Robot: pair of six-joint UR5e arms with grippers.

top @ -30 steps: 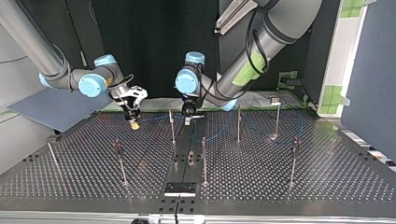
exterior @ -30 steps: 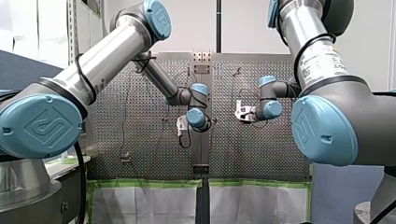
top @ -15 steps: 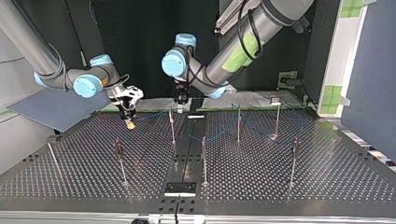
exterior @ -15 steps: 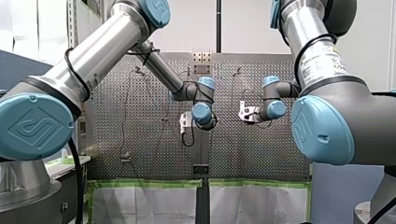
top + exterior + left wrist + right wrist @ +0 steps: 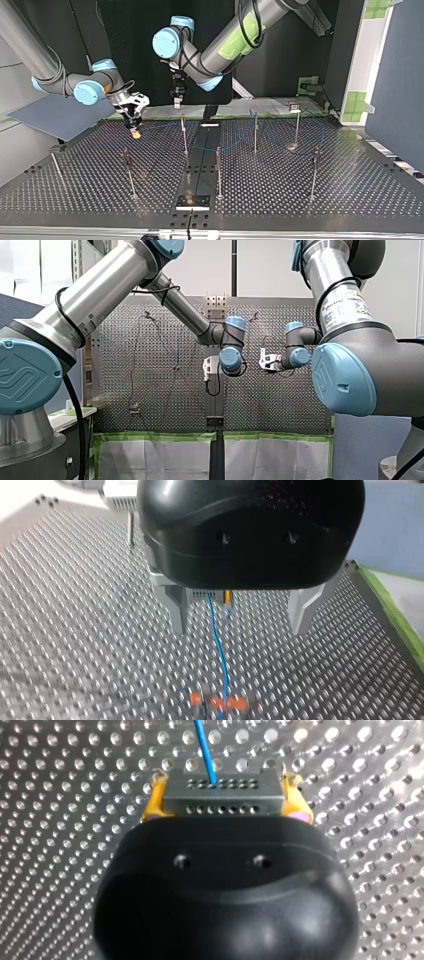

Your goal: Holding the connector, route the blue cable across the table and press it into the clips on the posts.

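My right gripper (image 5: 222, 795) is shut on the grey connector (image 5: 222, 800), which sits between its yellow pads (image 5: 154, 802). The blue cable (image 5: 206, 747) leaves the connector's face and runs ahead over the perforated table. In the top view my right gripper (image 5: 133, 126) hangs low over the table's far left part. From it the blue cable (image 5: 225, 147) trails past the thin posts (image 5: 184, 135) toward that view's right. My left gripper (image 5: 240, 617) stands open with nothing between its metal fingers (image 5: 177, 611). It hangs high above the cable (image 5: 220, 655), near the far edge (image 5: 176, 102).
Several thin upright posts (image 5: 255, 132) stand across the table, some with clips at their tops (image 5: 295, 106). A dark centre strip (image 5: 202, 165) runs toward a small block (image 5: 193, 202) at the near edge. A grey board (image 5: 60, 115) lies off the far left corner.
My left arm has lifted its gripper away from the table and swung it toward the top view's left. My right gripper has drifted slightly left with the connector.
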